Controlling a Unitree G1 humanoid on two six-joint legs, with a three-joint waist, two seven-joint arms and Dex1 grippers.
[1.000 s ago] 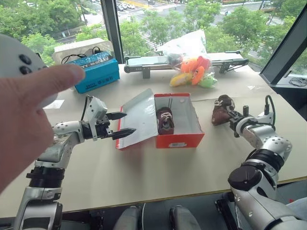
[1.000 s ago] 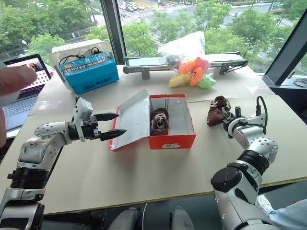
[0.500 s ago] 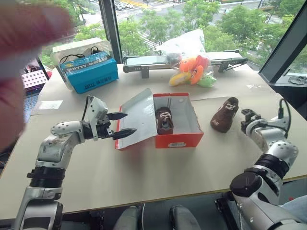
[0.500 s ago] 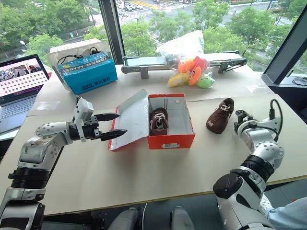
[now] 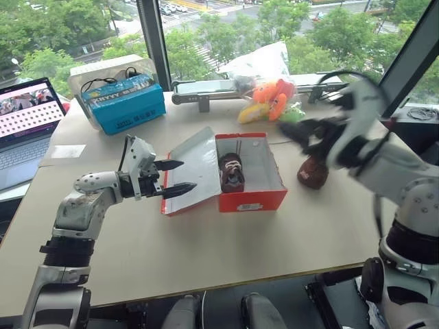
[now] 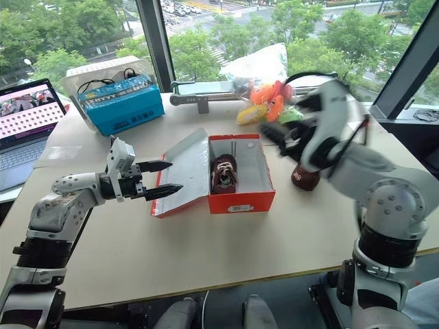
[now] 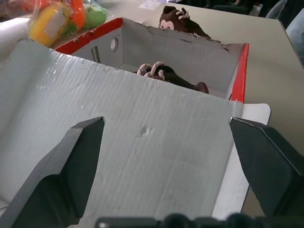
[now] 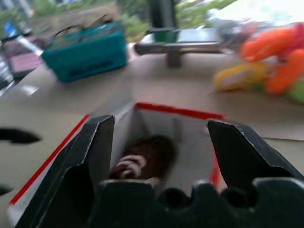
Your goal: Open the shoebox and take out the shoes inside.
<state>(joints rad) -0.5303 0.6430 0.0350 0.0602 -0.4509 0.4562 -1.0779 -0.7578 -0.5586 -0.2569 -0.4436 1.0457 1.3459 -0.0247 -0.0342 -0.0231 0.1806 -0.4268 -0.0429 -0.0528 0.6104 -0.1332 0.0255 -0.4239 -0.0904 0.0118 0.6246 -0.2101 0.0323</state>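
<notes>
The shoebox [image 5: 236, 175] is lying open on the table [image 5: 206, 253], one shoe [image 5: 232, 171] sitting inside it, to the left of the empty, partly open right gripper [image 5: 302, 133]. The other shoe [image 5: 312, 171] is resting beside the box, beneath that arm. The left gripper [image 5: 173, 176], fingers spread and empty, is hovering against the lid.

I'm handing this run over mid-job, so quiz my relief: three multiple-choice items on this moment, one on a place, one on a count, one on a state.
1. Where is the shoe that has been taken out?
A. on the table right of the shoebox
B. on the blue box
C. in the left hand

2. How many shoes lie inside the shoebox?
A. none
B. one
C. two

3. How is the shoebox lid?
A. shut
B. torn off
C. folded open to the left

Key: 1 A, the shoe sits on the table beside the shoebox. 2 B, a single shoe shows inside. 3 C, the lid lies open by the left hand.
</notes>
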